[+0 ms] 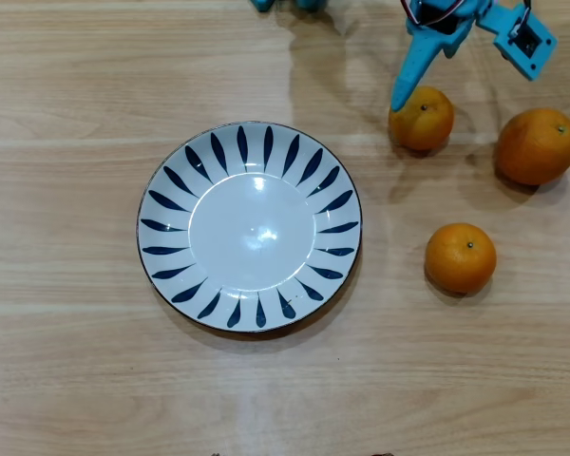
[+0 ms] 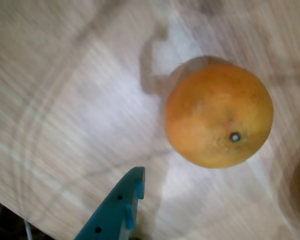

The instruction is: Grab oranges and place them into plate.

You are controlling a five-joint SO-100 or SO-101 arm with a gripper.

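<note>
In the overhead view the white plate (image 1: 250, 142) with dark blue petal strokes lies empty left of centre. To its right lie three oranges: one (image 1: 422, 119) near the top, a larger, deeper orange one (image 1: 538, 145) at the right edge, and one (image 1: 460, 257) lower down. My blue gripper (image 1: 464, 78) reaches in from the top and is open. The tip of one finger (image 1: 400, 98) is at the left side of the top orange. The wrist view shows that orange (image 2: 218, 115) close up, stem dot visible, with one blue finger (image 2: 121, 207) to its lower left and apart from it.
Everything rests on a light wooden table (image 1: 95, 380). A second bit of blue arm (image 1: 285, 4) shows at the top edge. Of the two other oranges, one sits to the right of the gripper's fingers, the other well below them.
</note>
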